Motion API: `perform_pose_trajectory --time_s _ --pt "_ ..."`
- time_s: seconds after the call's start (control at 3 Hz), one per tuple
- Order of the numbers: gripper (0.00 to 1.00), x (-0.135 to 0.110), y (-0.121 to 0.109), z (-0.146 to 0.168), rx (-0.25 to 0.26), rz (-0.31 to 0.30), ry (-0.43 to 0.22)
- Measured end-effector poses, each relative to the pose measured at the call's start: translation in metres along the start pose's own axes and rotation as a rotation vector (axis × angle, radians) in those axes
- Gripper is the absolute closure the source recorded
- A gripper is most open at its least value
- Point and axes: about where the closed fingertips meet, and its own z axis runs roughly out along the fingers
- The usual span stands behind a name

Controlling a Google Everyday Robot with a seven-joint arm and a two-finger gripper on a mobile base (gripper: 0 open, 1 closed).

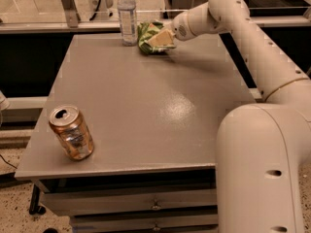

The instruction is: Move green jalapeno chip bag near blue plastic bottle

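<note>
the main part of the job looks done, going by how things lie: the green jalapeno chip bag (145,34) sits at the far edge of the table (146,110), just beside the blue plastic bottle (127,18), on the bottle's right in this view. the bottle stands upright with its white cap on, and the bag lies crumpled at its foot, so close that i cannot tell whether the two touch or a thin gap stays between them. the bag seems to rest on the table top rather than hang in the air, though its underside is hidden. what is left, as i judge it, is small: leave the bag where it lies and draw the arm (252,38) back without dragging the foil along or knocking the bottle over. the gripper (159,40) reaches in from the right, at the end of the long white arm, and lies right against the right side of the bag, covering part of it. whether it is clamped on the bag or has let go i cannot tell; the contact is plain, the grip is not. a copper-coloured can (71,132) stands upright at the near left corner, well apart from all this.
</note>
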Motion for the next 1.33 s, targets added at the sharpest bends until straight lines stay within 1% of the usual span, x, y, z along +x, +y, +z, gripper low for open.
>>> perform_pose_trajectory --time_s 0.33,0.67,1.0,1.33 --pt "0.0 -0.003 0.006 -0.004 -0.027 0.001 -0.011" --pt "0.0 -0.004 0.008 -0.03 -0.061 -0.001 -0.049" --pt "0.0 0.011 -0.003 -0.071 -0.069 -0.012 -0.091" --pt "0.0 0.037 -0.026 -0.133 -0.026 -0.043 -0.135"
